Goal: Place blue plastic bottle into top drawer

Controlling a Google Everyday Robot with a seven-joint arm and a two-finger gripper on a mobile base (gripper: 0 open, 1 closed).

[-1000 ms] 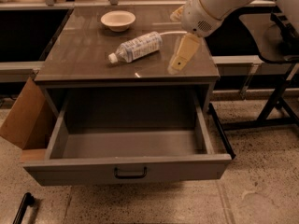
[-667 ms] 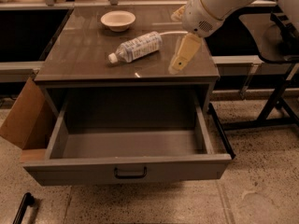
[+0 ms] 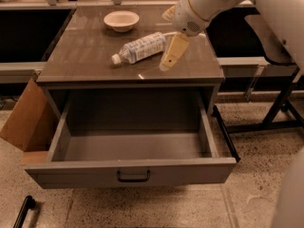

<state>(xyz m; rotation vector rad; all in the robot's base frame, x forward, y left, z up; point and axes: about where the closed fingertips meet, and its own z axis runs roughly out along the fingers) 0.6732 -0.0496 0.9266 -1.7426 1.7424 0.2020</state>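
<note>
The blue plastic bottle (image 3: 139,48) lies on its side on the cabinet top, white cap pointing front-left. My gripper (image 3: 166,42) hovers at the bottle's right end, its base. It is open, with one cream finger (image 3: 173,52) angled down toward the front and the other finger (image 3: 168,13) behind, and it holds nothing. The top drawer (image 3: 130,175) is pulled fully out below the cabinet top. It is grey and holds nothing, with a dark handle (image 3: 133,176) at the centre of its front panel.
A cream bowl (image 3: 121,20) sits at the back of the cabinet top (image 3: 85,56). A cardboard flap (image 3: 26,120) leans at the drawer's left side. Black metal frame legs (image 3: 275,113) stand to the right. A dark bar (image 3: 23,212) lies on the floor at front left.
My gripper has moved a little to the left, closer to the bottle's base. The bottle, bowl and drawer have not moved.
</note>
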